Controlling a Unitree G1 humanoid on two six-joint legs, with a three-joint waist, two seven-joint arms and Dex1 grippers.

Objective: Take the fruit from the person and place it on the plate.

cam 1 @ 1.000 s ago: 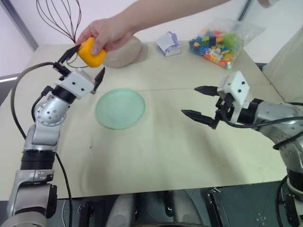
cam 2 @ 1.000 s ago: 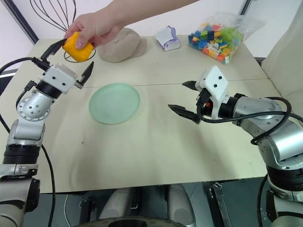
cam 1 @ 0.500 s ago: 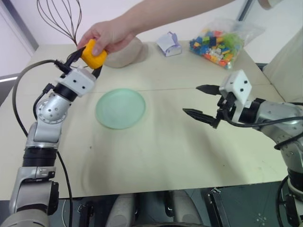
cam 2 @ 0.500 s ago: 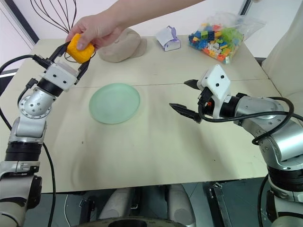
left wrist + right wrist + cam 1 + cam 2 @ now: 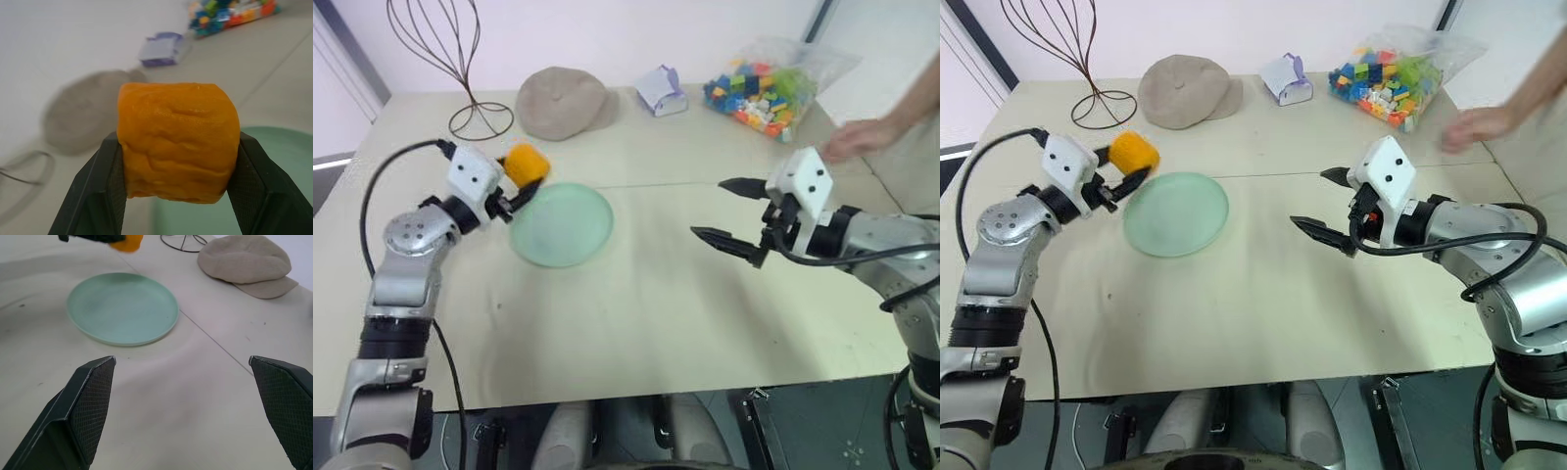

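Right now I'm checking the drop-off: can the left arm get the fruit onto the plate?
Probably yes. The left gripper holds the fruit just beyond the plate's far left edge, with nothing between.

A beige cap (image 5: pixel 563 101), wire stand (image 5: pixel 450 59), and brick bag (image 5: pixel 764 88) sit on the table (image 5: pixel 636 294).

The person's hand (image 5: pixel 864 137) is blurred; arm cut off by the edge.
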